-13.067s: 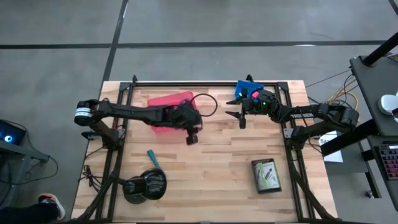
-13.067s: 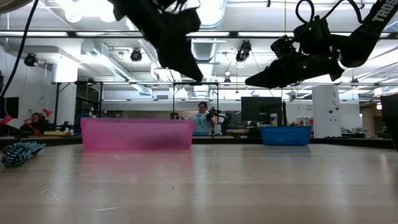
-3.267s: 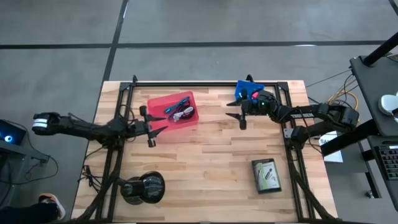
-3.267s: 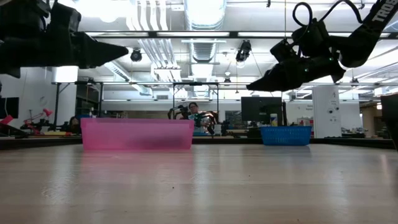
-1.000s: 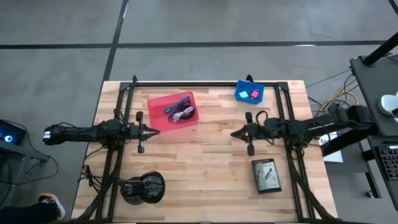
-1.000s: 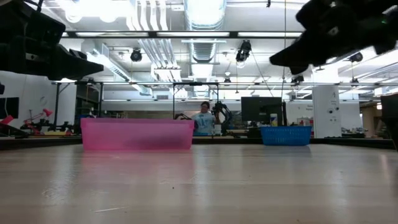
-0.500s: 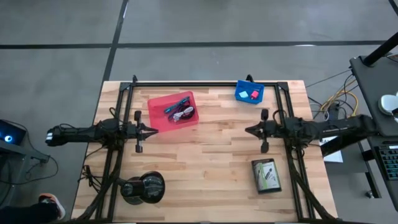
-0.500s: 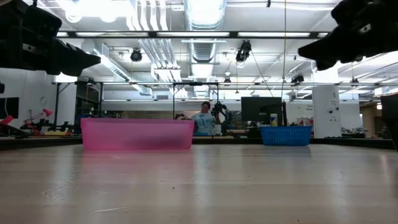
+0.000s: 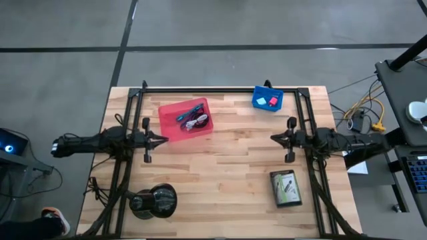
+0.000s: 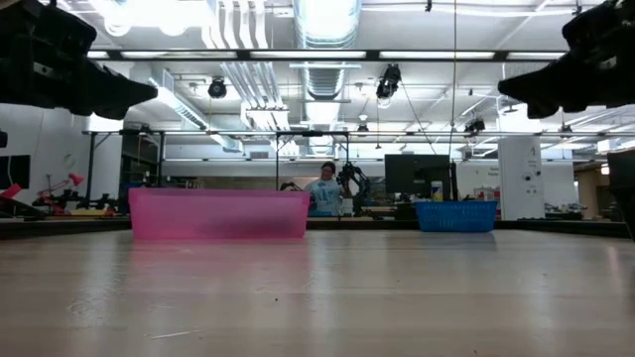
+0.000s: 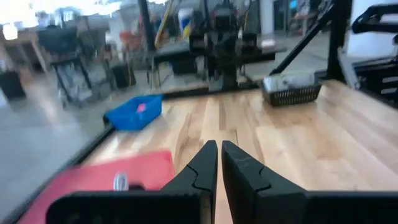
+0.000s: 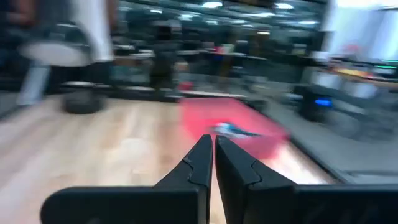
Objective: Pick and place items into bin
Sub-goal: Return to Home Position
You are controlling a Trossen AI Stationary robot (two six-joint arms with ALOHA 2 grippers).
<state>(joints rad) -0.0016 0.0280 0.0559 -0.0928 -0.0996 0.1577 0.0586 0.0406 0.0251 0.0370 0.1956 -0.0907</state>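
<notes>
two grippers hang empty above the wooden table [image 9: 227,173]. at the left side the left gripper [image 9: 164,140] points inward, its fingers pressed almost together on nothing, tips just beside a corner of the pink bin [image 9: 170,128]. inside the bin lies a tangle of what look like cords [image 9: 192,120], blue, purple and pale. further right a small blue bin [image 9: 269,92] holds a pale teal cube [image 9: 262,101] and a pink cube [image 9: 272,102]. the right gripper [image 9: 273,139] by the right rail has its fingers drawn together too, holding nothing, with a green packet [image 9: 285,187] lying near it on the table.
</notes>
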